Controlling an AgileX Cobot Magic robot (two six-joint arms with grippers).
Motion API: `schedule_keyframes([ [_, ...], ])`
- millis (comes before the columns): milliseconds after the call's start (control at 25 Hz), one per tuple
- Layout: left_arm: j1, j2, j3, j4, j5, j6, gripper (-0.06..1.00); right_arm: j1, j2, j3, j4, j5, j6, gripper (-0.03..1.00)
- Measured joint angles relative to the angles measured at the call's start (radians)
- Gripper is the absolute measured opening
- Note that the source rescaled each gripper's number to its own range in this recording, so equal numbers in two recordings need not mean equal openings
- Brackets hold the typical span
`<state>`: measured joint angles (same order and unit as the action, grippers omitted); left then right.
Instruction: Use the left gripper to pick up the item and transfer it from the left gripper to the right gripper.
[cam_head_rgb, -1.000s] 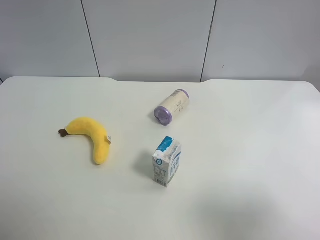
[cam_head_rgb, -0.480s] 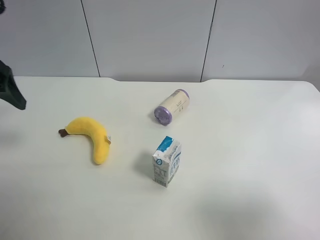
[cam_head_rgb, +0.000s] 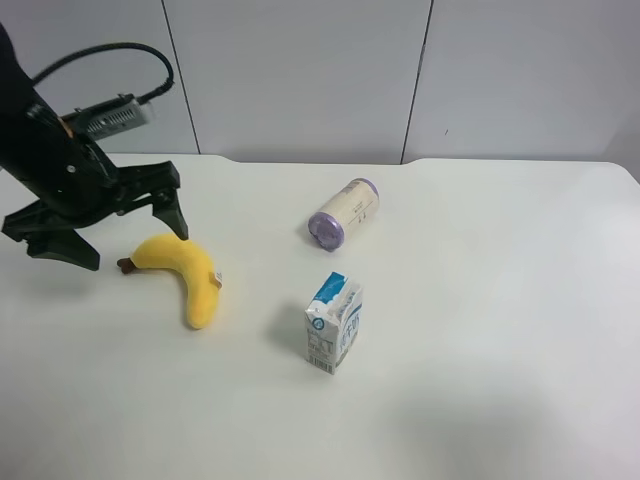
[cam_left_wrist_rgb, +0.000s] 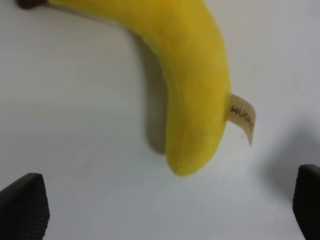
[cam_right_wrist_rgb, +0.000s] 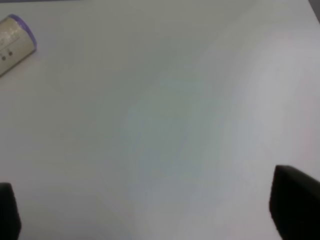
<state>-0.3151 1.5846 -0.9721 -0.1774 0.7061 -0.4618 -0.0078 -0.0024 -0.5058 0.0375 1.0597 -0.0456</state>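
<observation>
The item, a yellow plush banana (cam_head_rgb: 185, 275) with a brown stem and a small tag, lies on the white table (cam_head_rgb: 480, 300) at the exterior high view's left. My left gripper (cam_head_rgb: 135, 247), on the black arm with the silver-grey box, hovers open over the banana's stem end, one finger on each side. The left wrist view shows the banana (cam_left_wrist_rgb: 190, 90) filling the space ahead of the open left gripper (cam_left_wrist_rgb: 165, 210), untouched. My right gripper (cam_right_wrist_rgb: 150, 207) is open over bare table and holds nothing. It is out of the exterior high view.
A blue-white milk carton (cam_head_rgb: 334, 322) stands upright near the table's middle. A cream cylinder with purple ends (cam_head_rgb: 343, 213) lies on its side behind it, also at the corner of the right wrist view as the cylinder (cam_right_wrist_rgb: 12, 42). A grey panelled wall runs along the back.
The left arm has come in from the exterior high view's left edge and now hangs over the banana's stem end. The banana, carton and cylinder have not moved.
</observation>
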Motion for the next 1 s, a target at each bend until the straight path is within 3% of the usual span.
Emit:
schedule_keyframes([
  [240,-0.048,0.14,0.0,-0.011,-0.089,-0.04,1.0,0.0,0.0,0.0,0.0,0.0,0.0,1.0],
  [360,-0.053,0.198,0.0,-0.053,-0.131,-0.04,1.0,0.0,0.0,0.0,0.0,0.0,0.0,1.0],
  [560,-0.053,0.268,0.0,-0.108,-0.188,-0.028,1.0,0.0,0.0,0.0,0.0,0.0,0.0,1.0],
  [1000,-0.053,0.354,-0.002,-0.122,-0.248,0.028,1.0,0.0,0.0,0.0,0.0,0.0,0.0,1.0],
])
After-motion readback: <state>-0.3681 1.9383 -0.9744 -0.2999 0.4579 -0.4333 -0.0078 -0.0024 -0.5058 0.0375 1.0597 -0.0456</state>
